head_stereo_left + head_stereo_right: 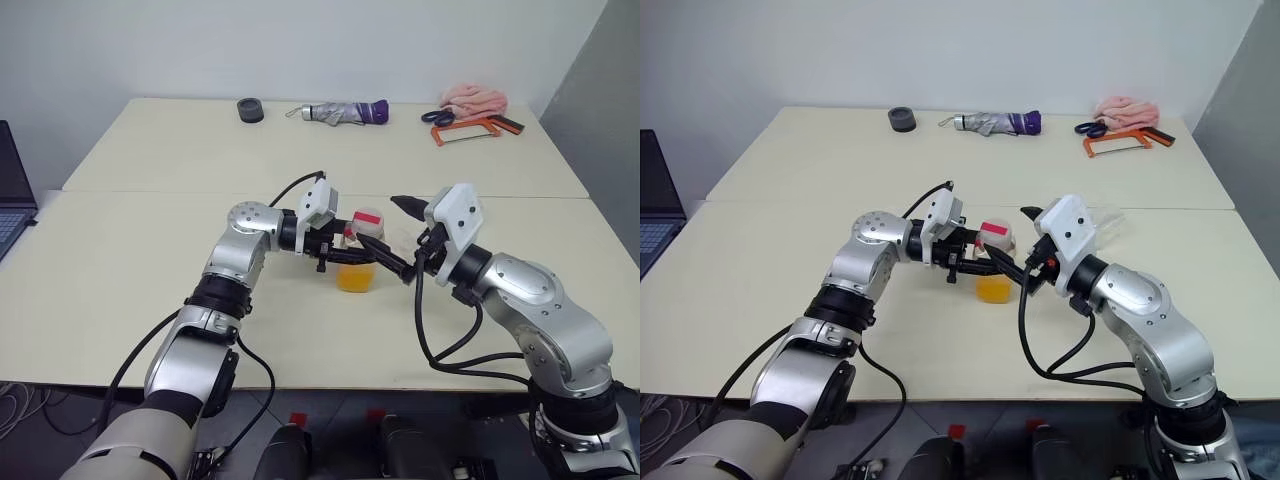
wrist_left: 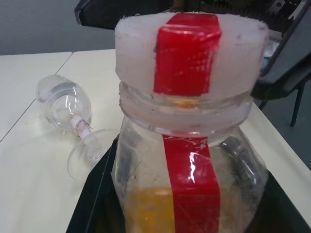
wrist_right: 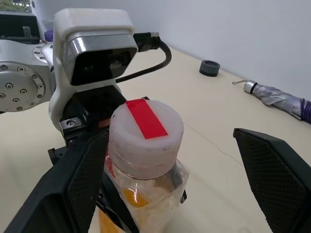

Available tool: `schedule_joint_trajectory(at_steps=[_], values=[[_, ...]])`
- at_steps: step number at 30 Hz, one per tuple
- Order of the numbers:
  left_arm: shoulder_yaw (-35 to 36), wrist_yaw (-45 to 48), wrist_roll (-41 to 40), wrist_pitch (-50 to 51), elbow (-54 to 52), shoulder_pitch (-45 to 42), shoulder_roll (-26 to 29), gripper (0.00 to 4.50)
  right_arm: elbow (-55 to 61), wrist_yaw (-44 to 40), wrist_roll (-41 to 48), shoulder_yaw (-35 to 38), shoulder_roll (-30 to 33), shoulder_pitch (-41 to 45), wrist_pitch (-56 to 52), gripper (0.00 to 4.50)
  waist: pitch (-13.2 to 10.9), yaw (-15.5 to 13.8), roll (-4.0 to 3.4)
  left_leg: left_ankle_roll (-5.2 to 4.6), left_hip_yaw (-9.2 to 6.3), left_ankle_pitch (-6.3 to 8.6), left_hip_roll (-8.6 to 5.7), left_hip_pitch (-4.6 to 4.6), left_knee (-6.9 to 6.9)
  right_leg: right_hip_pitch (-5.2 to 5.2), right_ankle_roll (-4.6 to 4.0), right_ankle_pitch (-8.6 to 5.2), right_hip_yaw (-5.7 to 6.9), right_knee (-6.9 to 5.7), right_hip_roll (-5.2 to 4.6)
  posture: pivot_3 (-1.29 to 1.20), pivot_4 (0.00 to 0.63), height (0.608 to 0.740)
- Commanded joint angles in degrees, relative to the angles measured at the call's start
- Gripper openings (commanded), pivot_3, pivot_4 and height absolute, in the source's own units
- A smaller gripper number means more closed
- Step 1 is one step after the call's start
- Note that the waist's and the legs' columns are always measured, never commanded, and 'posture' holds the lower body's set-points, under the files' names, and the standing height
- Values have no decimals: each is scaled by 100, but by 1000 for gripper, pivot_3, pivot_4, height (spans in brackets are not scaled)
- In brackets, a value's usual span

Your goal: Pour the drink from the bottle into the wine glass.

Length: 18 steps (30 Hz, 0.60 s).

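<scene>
A small clear bottle [image 1: 362, 250] with a white cap striped in red [image 3: 146, 131] stands upright over the middle of the table. A little orange drink [image 1: 356, 277] sits at its bottom. My left gripper [image 1: 372, 258] reaches in from the left and is shut on the bottle's body. My right gripper [image 3: 170, 179] is open, with its two black fingers [image 3: 272, 174] on either side of the cap, the wider one well clear of it. The wine glass [image 2: 65, 104] lies on its side on the table beyond the bottle, with its foot [image 2: 90, 155] towards the bottle.
Along the far edge of the table [image 1: 150, 260] lie a black round object [image 1: 250, 110], a folded grey and purple umbrella [image 1: 345, 112], scissors [image 1: 437, 117], an orange hacksaw [image 1: 470, 130] and a pink cloth [image 1: 475, 98]. A laptop [image 1: 12, 190] sits at the far left.
</scene>
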State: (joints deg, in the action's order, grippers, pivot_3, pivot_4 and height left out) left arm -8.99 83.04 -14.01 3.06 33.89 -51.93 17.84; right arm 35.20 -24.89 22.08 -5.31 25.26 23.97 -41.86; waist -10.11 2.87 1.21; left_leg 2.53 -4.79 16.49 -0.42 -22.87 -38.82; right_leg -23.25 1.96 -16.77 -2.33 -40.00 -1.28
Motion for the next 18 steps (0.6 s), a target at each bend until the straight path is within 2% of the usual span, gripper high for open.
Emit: schedule_joint_trajectory(at_steps=[1, 18], values=[[103, 26, -83, -92, -102, -156, 29, 1787, 232, -11, 93, 221, 53, 6, 12, 4304, 0, -1, 0, 0, 0, 0, 0, 0, 0, 0, 0, 0, 0, 0, 0, 0, 150, 740], [106, 23, -79, -100, -122, -143, 53, 1787, 428, -107, 674, 369, 109, -61, -192, 4304, 0, -1, 0, 0, 0, 0, 1, 0, 0, 0, 0, 0, 0, 0, 0, 0, 150, 740]])
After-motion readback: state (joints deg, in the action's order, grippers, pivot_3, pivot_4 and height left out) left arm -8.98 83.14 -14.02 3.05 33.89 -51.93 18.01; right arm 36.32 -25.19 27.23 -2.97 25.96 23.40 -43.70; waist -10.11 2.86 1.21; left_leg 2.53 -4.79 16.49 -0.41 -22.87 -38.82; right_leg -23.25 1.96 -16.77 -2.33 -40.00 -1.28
